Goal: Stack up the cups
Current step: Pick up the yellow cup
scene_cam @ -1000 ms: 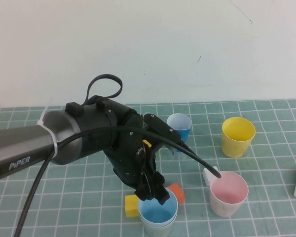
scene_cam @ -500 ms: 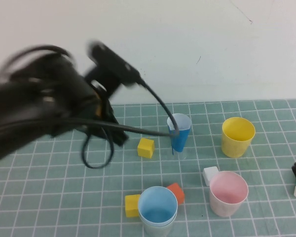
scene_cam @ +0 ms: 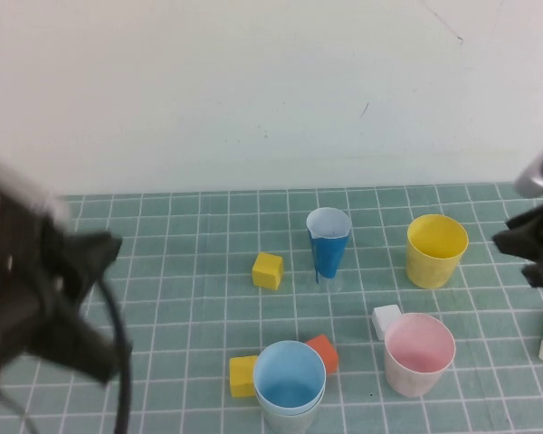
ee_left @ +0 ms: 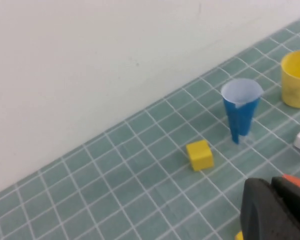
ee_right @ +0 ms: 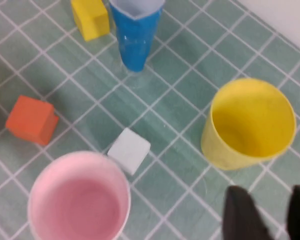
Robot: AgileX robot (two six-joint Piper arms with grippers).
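Smooth semi-matt plastic cups: yellow, pink, light blue, matt gridded green mat, matt blk grippers.

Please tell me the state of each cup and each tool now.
Light blue plastic cup: upright, nested in pale green cup.
Pink plastic cup: upright, empty, alone.
Yellow plastic cup: upright, empty, alone.
Dark-blue cone cup: upright.
Left tool: shut, empty.
Right tool: open, empty, near yellow cup.

white cube beside pink cup, seemingly touching
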